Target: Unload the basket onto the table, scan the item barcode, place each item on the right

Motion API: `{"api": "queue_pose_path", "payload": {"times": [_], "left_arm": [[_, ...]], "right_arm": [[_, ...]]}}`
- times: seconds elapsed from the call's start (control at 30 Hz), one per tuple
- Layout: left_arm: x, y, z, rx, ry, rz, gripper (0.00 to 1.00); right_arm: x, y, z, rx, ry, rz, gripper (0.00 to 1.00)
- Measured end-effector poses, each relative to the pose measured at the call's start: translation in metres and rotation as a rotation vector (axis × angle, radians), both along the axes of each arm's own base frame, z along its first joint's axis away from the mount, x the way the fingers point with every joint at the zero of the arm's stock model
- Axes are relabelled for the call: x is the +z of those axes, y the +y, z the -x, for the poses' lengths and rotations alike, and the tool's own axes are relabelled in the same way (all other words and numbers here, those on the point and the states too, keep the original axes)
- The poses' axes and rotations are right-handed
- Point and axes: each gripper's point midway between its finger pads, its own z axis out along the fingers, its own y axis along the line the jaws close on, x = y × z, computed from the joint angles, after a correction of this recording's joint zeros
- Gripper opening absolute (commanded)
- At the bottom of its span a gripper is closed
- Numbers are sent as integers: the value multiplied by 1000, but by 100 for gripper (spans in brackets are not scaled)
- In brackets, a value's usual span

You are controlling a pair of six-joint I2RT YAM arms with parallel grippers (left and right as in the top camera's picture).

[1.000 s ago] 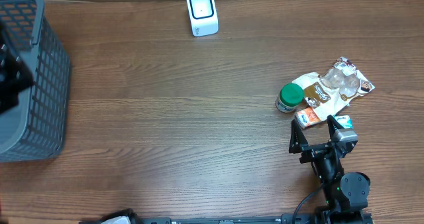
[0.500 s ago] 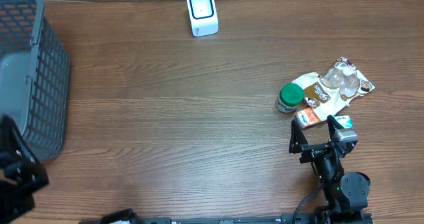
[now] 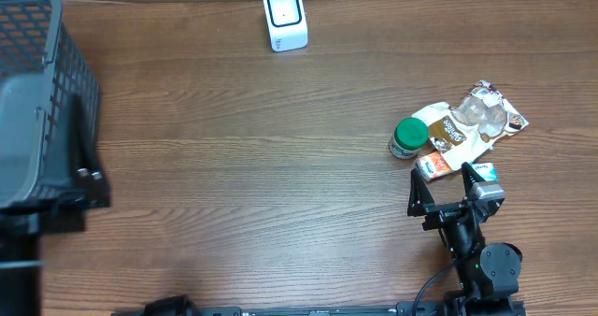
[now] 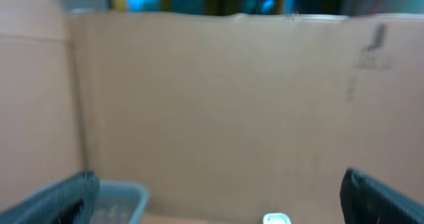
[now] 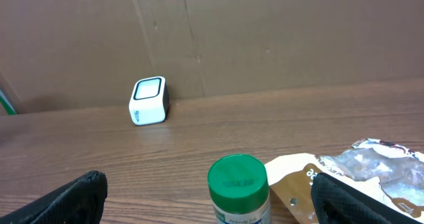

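Overhead: left arm has swung up beside the basket.

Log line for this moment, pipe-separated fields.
left gripper open, empty | right gripper open, empty, near green-lidded jar | scanner at far edge | no item picked

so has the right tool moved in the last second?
No. The right tool sits in the same spot as before, just below the orange box.

Overhead looks straight down at the table; both wrist views face the back wall and scanner.
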Motion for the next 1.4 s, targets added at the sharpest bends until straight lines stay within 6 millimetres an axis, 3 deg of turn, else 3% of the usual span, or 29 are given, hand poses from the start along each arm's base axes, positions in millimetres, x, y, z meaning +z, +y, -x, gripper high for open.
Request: {"api": "queue_pose_path", "payload": {"times": [0.13,0.4,0.6,0.8,1.07,1.4], "left_arm": [[-40,-7,-23,-61,-58,-37,100],[-154,-26,-58,-143,-89,-156,100],[-242,-31,-68,-145,-36,-231,100],[-311,-21,-69,-94,32,-241,100],[-343,-16,-66,-62,29,-243,100],[-403,-14,-75,-70,173,-232,100]], "right_arm": [[0,0,0,0,-1,0,100],[0,0,0,0,0,0,100],[0,0,0,0,0,0,100],[0,0,0,0,0,0,100],[0,0,0,0,0,0,100],[0,0,0,0,0,0,100]]}}
